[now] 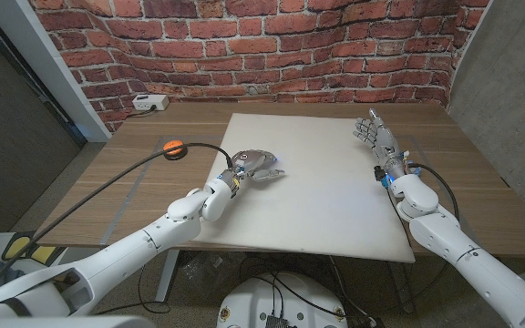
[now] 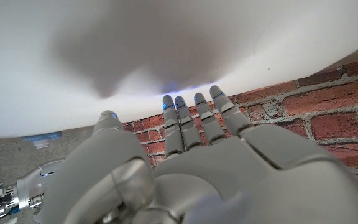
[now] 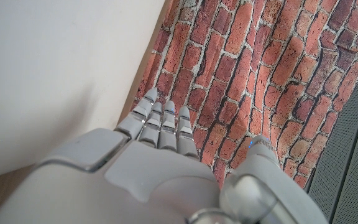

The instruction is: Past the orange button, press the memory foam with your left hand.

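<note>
Brick wall (image 1: 244, 46): red brick, running behind the far edge of the bench.
Bench (image 1: 135, 155): wooden top, carrying everything else here.
Memory foam (image 1: 317, 200): a wide white slab lying flat across the middle of the bench, reaching from the far side nearly to the near edge.
Left arm (image 1: 135, 246): white, coming in from the near left corner and angling up onto the foam's left part.
Right arm (image 1: 454, 246): white, coming in from the near right corner along the foam's right edge.
Left hand (image 1: 255, 167): palm down on the foam near its left edge, fingers (image 2: 201, 118) straight and close together, holding nothing; in the left wrist view their tips meet the white surface.
Right hand (image 1: 376, 137): raised near the foam's far right corner, fingers (image 3: 160, 121) straight and pointing away, nothing in its grasp.
Black cable (image 1: 108, 187): runs from the near left past the button to the left wrist.
Orange button (image 1: 173, 146): on the bare wood left of the foam, well apart from the left hand.
White box (image 1: 149, 103): small, at the far left by the wall.
</note>
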Tool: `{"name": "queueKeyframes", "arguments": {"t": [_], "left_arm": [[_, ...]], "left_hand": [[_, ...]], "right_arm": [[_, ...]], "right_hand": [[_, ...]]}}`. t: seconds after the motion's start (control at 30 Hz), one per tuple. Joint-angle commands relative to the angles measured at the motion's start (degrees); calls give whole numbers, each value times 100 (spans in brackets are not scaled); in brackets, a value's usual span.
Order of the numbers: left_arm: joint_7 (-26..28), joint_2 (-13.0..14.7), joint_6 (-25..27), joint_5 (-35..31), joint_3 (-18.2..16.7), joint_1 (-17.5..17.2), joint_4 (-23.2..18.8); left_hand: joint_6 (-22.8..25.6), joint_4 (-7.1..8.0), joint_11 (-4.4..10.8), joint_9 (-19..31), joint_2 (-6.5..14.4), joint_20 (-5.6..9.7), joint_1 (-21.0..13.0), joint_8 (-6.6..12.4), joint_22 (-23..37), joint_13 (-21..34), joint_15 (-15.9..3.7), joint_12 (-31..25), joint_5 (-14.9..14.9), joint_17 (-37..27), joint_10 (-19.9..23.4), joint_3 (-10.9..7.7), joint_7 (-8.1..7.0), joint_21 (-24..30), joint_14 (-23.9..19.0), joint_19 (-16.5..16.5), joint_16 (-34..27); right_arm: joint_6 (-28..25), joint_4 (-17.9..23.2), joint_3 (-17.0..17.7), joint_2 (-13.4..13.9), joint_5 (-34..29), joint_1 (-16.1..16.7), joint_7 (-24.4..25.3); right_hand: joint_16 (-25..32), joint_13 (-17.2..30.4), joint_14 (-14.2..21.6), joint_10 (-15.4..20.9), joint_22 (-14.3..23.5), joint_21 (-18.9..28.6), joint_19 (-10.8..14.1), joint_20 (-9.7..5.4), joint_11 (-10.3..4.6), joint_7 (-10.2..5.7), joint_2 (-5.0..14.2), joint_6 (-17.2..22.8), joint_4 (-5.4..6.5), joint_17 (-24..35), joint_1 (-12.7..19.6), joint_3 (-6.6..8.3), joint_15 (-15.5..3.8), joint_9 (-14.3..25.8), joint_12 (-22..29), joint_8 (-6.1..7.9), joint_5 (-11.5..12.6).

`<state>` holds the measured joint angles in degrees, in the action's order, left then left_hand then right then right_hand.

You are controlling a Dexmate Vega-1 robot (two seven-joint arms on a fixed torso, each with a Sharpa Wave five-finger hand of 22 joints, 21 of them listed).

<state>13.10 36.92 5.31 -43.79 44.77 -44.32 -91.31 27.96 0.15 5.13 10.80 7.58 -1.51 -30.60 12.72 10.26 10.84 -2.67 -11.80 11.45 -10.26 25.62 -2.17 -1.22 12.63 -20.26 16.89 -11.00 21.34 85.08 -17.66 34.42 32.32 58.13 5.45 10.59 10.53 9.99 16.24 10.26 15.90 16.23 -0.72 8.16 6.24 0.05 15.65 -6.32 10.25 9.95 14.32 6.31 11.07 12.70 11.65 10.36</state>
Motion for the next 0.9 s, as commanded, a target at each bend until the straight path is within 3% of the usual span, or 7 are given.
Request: {"name": "queueKeyframes", "arguments": {"t": [0.03,0.1,0.13,0.9], "left_arm": [[-295,-59,61,33,113,120,115],[-383,-59,47,47,138,160,137],[-405,-61,47,45,148,174,147],[-624,-91,113,7,304,249,271]], "left_hand": [[61,-27,-6,16,13,60,-31,12,14,29,-101,-4,-3,-10,46,-48,5,-27,-58,51,-7],[71,-36,-67,17,9,237,-52,0,13,30,-104,-3,-8,-11,65,-57,37,5,-77,162,-6],[76,-37,-61,17,8,246,-54,0,13,30,-102,-2,-9,-11,65,-58,49,9,-89,176,-10],[145,-55,-108,19,-7,214,-89,-3,12,33,-74,-1,-17,-12,97,-70,77,6,-155,231,-18]], "right_arm": [[-57,6,12,14,40,1,-5],[-65,1,8,13,38,-6,-5],[-72,0,6,14,41,-8,-7],[-210,24,-41,34,11,-76,9]], "right_hand": [[-1,30,31,26,17,-6,42,4,12,-35,34,57,-35,24,23,12,10,11,-6,-2,16],[-1,31,33,24,17,-11,41,3,1,-34,37,57,-36,24,26,14,13,11,-7,-3,16],[-1,31,33,24,18,-12,41,4,1,-33,38,57,-36,24,27,14,16,11,-7,-3,16],[6,31,60,63,20,-37,73,18,-14,-54,87,86,-56,21,75,42,18,12,5,3,13]]}}
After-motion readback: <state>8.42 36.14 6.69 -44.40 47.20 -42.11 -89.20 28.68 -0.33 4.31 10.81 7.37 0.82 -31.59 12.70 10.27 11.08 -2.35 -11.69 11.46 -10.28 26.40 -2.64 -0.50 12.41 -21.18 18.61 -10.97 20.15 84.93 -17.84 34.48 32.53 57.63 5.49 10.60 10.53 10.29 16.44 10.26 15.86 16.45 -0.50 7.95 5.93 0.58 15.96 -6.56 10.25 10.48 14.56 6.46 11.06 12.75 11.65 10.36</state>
